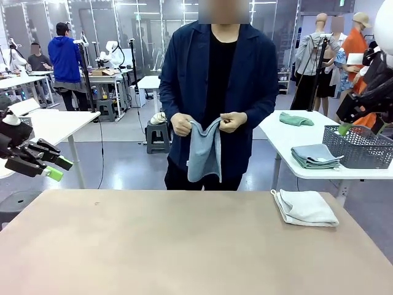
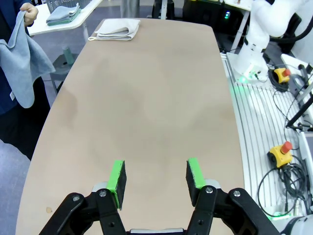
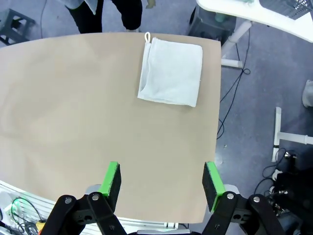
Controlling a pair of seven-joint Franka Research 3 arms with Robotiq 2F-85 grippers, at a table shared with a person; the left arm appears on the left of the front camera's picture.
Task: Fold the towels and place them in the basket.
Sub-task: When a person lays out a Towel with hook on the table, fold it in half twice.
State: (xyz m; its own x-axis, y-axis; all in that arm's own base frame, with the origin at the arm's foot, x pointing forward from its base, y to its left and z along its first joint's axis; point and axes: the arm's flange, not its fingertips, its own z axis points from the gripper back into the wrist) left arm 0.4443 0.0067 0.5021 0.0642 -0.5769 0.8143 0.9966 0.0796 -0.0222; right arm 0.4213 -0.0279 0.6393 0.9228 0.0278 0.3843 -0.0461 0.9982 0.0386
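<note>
My left tool (image 2: 155, 165) and right tool (image 3: 161, 172) hang open, empty. Folded white towel (image 3: 171, 71) lies at the table's (image 1: 184, 246) far right corner; person (image 1: 218, 92) holds grey towel (image 1: 204, 150) beyond the far edge. Next, likely: person spreads grey towel on the table.

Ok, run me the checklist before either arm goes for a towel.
1. Left end effector open, empty: ok.
2. Right end effector open, empty: ok.
3. Cream towel folded, lying flat on the table: ok.
4. Grey-blue towel down on the table: not ok, the person's hands hold it up.
5. Mesh basket on this table: not ok, it stands on the side table.
</note>
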